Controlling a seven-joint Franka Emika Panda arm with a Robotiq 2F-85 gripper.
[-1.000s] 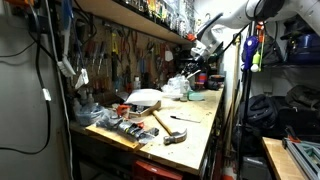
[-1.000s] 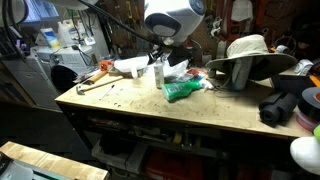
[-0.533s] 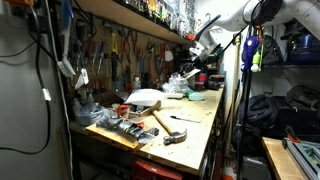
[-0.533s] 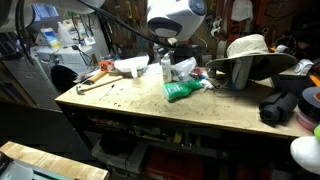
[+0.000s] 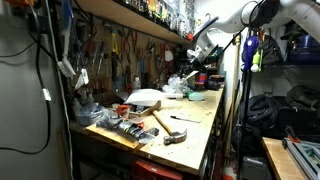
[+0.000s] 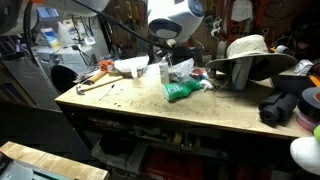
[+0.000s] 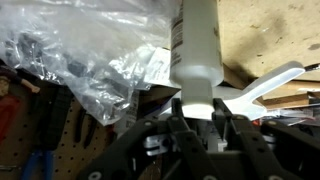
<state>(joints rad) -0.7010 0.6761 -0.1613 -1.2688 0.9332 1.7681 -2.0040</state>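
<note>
My gripper (image 7: 197, 122) is shut on the white cap end of a white bottle (image 7: 196, 40) with a label. In both exterior views the gripper (image 6: 166, 52) (image 5: 191, 66) hangs over the far part of the wooden workbench (image 6: 150, 105), with the bottle (image 6: 165, 70) held upright just above the bench top. A crumpled clear plastic bag (image 7: 85, 55) lies right beside the bottle, and it also shows in an exterior view (image 6: 182, 68). A green spray bottle (image 6: 183, 91) lies on the bench in front of the bottle.
A straw hat (image 6: 250, 52) sits on the bench. A hammer (image 5: 163, 123) and a white scoop (image 5: 143, 98) lie nearer the bench's other end, with small tools (image 5: 120, 128) beside them. A pegboard of tools (image 5: 115, 55) lines the wall.
The bottle has come down slightly toward the bench in my gripper and shifted a little sideways, next to the plastic bag. The bag has shifted too; everything else stays put.
</note>
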